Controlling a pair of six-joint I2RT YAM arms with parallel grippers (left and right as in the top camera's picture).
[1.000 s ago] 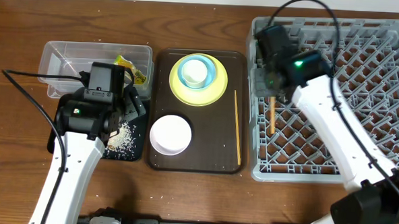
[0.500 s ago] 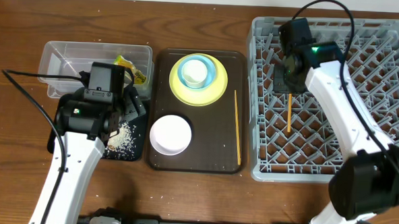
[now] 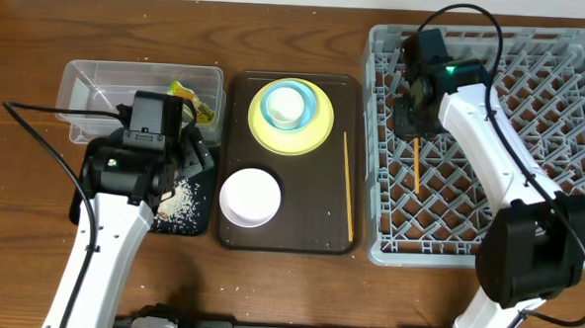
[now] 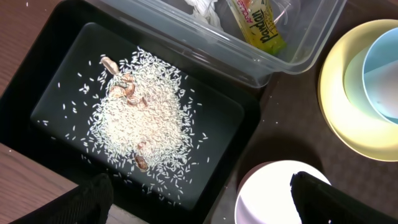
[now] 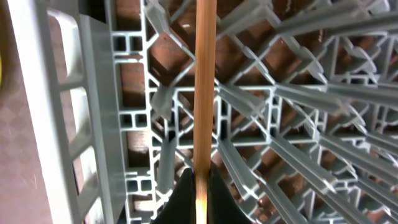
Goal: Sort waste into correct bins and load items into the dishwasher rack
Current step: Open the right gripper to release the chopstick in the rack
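**Change from the earlier frames**
- The right arm has swung across the left part of the dishwasher rack [image 3: 574, 58]. The held chopstick [image 3: 415, 169] first moved away from the rack's left wall, then came back slightly toward it. It now hangs over the lattice base, near the left side.
- The left arm and everything on the left half of the worktop [image 3: 21, 34] are unchanged.

**Pincer state**
- Right pincer [image 5: 200, 193]: fingers together, clamped partway along the chopstick. One free length runs out over the rack's pegs in the right wrist view.
- Left pincer [image 4: 199, 186]: fingers wide apart, holding nothing, poised above the near edge of the black tray [image 4: 56, 56] and the white bowl [image 4: 273, 193].

**Containers and contents**
- Clear tub [image 3: 88, 81]: holds the snack wrapper [image 4: 258, 25] and the crumpled white napkin [image 4: 202, 6].
- Black tray: holds a spread heap of rice grains [image 4: 146, 118] with a few brown scraps among them.
- Brown serving tray [image 3: 237, 132]: carries the yellow plate [image 3: 319, 134]. The light blue bowl [image 3: 268, 109] sits on the plate, with the small white cup [image 3: 287, 104] inside the bowl. The white bowl is toward the near left of the tray, and the second chopstick [image 3: 348, 186] lies along the tray's right side.
- Dishwasher rack: only the held chopstick is over it.
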